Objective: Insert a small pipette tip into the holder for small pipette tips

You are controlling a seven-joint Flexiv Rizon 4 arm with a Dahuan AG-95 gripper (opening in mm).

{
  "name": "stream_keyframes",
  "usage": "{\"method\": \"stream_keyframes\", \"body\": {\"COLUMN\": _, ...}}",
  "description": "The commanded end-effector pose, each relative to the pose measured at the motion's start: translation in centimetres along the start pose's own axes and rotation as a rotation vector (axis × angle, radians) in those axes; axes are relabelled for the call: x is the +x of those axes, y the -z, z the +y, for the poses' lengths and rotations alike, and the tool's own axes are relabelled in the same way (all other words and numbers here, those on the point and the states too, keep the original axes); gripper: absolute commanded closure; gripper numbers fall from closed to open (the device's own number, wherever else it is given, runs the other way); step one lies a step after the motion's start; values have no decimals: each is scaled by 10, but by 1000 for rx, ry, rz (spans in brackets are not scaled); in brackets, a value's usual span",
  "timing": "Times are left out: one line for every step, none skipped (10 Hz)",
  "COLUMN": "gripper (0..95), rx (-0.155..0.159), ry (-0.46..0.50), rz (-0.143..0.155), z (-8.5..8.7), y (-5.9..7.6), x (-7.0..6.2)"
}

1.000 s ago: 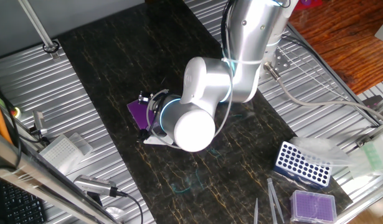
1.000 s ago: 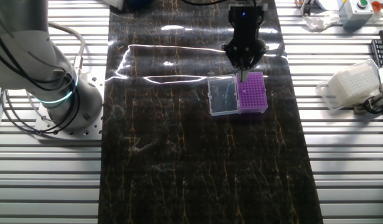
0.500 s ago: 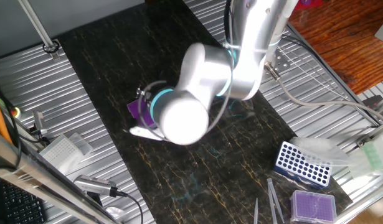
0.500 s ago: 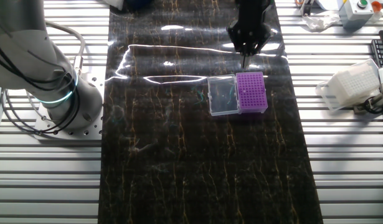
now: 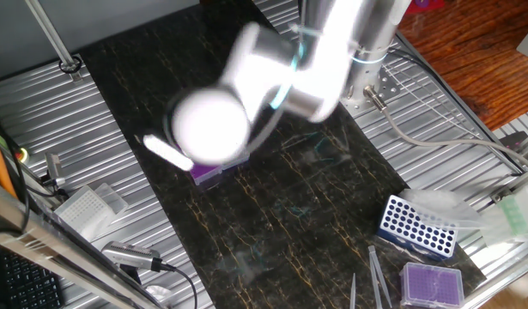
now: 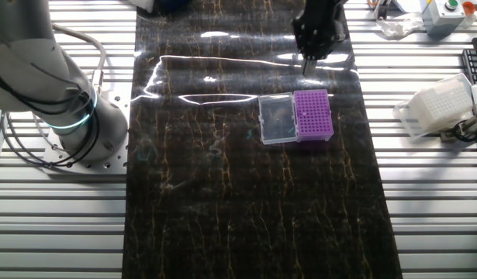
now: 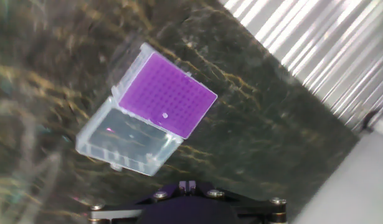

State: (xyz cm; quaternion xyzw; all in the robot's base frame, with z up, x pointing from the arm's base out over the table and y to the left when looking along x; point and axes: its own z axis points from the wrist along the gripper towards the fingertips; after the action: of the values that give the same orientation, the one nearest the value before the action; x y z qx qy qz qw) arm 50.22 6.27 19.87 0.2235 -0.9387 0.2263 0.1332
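Note:
The holder for small pipette tips (image 7: pixel 168 92) lies on the dark mat, its purple gridded top beside its clear lid panel (image 7: pixel 126 142). A tiny pale dot (image 7: pixel 164 115) near the grid's lid-side edge looks like the small pipette tip seen end-on, standing in a hole. My gripper (image 7: pixel 187 184) is high above the box, with its fingers pressed together and nothing showing between them. In the other fixed view the gripper (image 6: pixel 306 68) hangs behind the holder (image 6: pixel 314 115), apart from it. In one fixed view the blurred arm (image 5: pixel 246 94) hides the gripper and most of the holder (image 5: pixel 208 175).
A blue rack with round holes (image 5: pixel 416 225), another purple box (image 5: pixel 431 281) and grey tweezers (image 5: pixel 377 275) lie at the mat's near right corner. A white plastic box (image 6: pixel 436 108) rests on the slatted table beside the mat. The arm's base (image 6: pixel 63 116) stands on the left.
The gripper has lifted off the purple grid and drawn back behind the holder. The arm has swung up and leftward in one fixed view. The holder has stayed put.

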Motion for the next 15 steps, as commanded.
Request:
{"method": "stream_keyframes", "body": {"gripper": 950, "rx": -116, "ry": -179, "rz": -33, "z": 1, "y": 9, "x": 2}}
{"method": "stream_keyframes", "body": {"gripper": 950, "rx": -116, "ry": -179, "rz": -33, "z": 1, "y": 9, "x": 2}}
{"method": "stream_keyframes", "body": {"gripper": 950, "rx": -116, "ry": -178, "rz": -33, "z": 1, "y": 9, "x": 2}}
{"method": "stream_keyframes", "body": {"gripper": 950, "rx": -116, "ry": -179, "rz": -33, "z": 1, "y": 9, "x": 2}}
{"method": "stream_keyframes", "body": {"gripper": 950, "rx": -124, "ry": -202, "rz": -34, "z": 1, "y": 9, "x": 2}}
{"method": "stream_keyframes", "body": {"gripper": 950, "rx": -162, "ry": -244, "rz": -42, "z": 1, "y": 9, "x": 2}}
{"method": "stream_keyframes", "body": {"gripper": 950, "rx": -232, "ry": -271, "rz": -64, "z": 1, "y": 9, "x": 2}}
{"method": "stream_keyframes", "body": {"gripper": 950, "rx": -264, "ry": -296, "rz": -72, "z": 1, "y": 9, "x": 2}}
{"method": "stream_keyframes", "body": {"gripper": 950, "rx": -286, "ry": -323, "rz": -75, "z": 1, "y": 9, "x": 1}}
{"method": "stream_keyframes", "body": {"gripper": 950, "rx": -296, "ry": -338, "rz": -76, "z": 1, "y": 9, "x": 1}}
{"method": "stream_keyframes", "body": {"gripper": 950, "rx": -315, "ry": -356, "rz": -80, "z": 1, "y": 9, "x": 1}}
{"method": "stream_keyframes", "body": {"gripper": 950, "rx": -331, "ry": -371, "rz": -83, "z": 1, "y": 9, "x": 1}}
{"method": "stream_keyframes", "body": {"gripper": 950, "rx": -337, "ry": -384, "rz": -84, "z": 2, "y": 9, "x": 0}}
{"method": "stream_keyframes", "body": {"gripper": 950, "rx": -347, "ry": -397, "rz": -85, "z": 2, "y": 9, "x": -1}}
{"method": "stream_keyframes", "body": {"gripper": 950, "rx": -373, "ry": -423, "rz": -88, "z": 3, "y": 9, "x": -3}}
